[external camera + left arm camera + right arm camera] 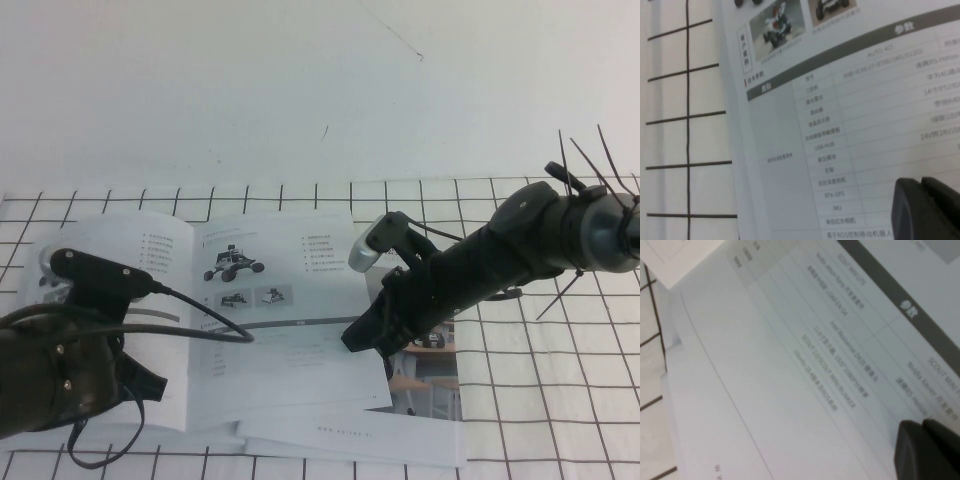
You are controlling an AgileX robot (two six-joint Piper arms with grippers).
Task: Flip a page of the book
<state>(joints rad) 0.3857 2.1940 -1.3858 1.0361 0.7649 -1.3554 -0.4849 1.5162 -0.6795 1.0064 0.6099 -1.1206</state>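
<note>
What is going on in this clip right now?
Two robot arms are working over an open book lying on a gridded cloth. The right end effector is down on the right-hand page, near its outer edge, above the table of specifications. The left end effector hovers over the book's left side. The page is partly lifted but not yet turned. A second brochure lies partly underneath the open book.
</note>
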